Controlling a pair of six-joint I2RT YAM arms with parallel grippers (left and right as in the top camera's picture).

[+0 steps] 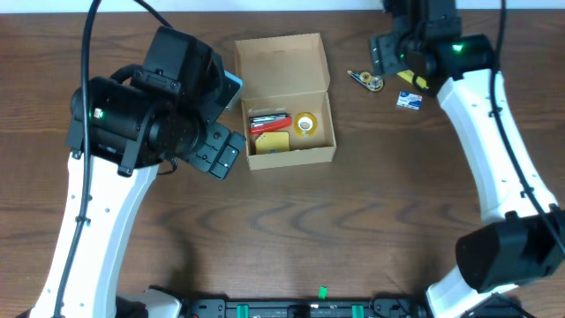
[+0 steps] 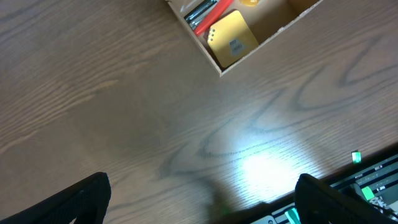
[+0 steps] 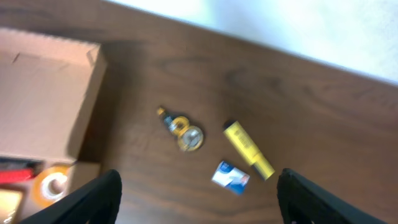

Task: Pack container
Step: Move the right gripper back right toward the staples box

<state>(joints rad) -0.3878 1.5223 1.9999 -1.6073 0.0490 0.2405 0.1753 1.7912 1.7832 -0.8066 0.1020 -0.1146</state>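
Right wrist: right gripper (image 3: 199,202) spread wide, empty, over yellow marker (image 3: 249,150). Straddle its narrow width, descend centred. Left gripper (image 2: 200,205) likewise wide, empty.

Plain tan-brown box (image 1: 281,64); dark brown, wood-grained surface (image 1: 353,230). Yellow marker (image 3: 248,149), blue-and-white packet (image 3: 230,177). Yellow pad (image 2: 231,38).

From overhead the right arm (image 1: 477,115) covers part of the yellow marker (image 1: 418,82), and the left arm (image 1: 150,115) hides part of the left side of the box (image 1: 282,62). The left wrist view cuts the box off at its top edge, leaving one corner. The right wrist view is blurred: what the small gold thing (image 3: 183,132) is, and the print on the blue-white packet (image 3: 230,177), cannot be made out.
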